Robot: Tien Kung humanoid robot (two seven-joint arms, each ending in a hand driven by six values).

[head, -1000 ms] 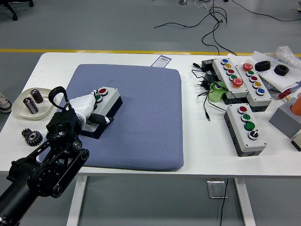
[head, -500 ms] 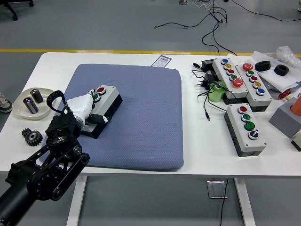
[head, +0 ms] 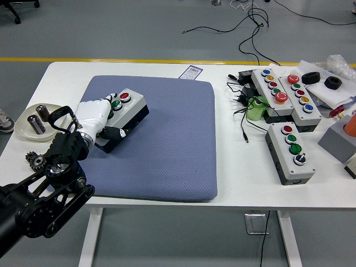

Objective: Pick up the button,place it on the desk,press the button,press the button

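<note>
A grey button box (head: 125, 112) with a black base, a red button (head: 124, 96) and a green button (head: 116, 103) is held raised above the blue mat (head: 167, 144), near its left side. My left hand (head: 98, 117), white-gloved on a black arm, is shut on the box's near end, fingers over its top and thumb along its front side. My right hand is out of view.
A dish (head: 25, 130) with dark cylinders and a black gear (head: 34, 161) lie left of the mat. Right of the mat are several button boxes (head: 292, 150) (head: 272, 89), cables (head: 245, 114) and small parts.
My left hand has lifted the button box up off the mat. The arm has risen with it.
</note>
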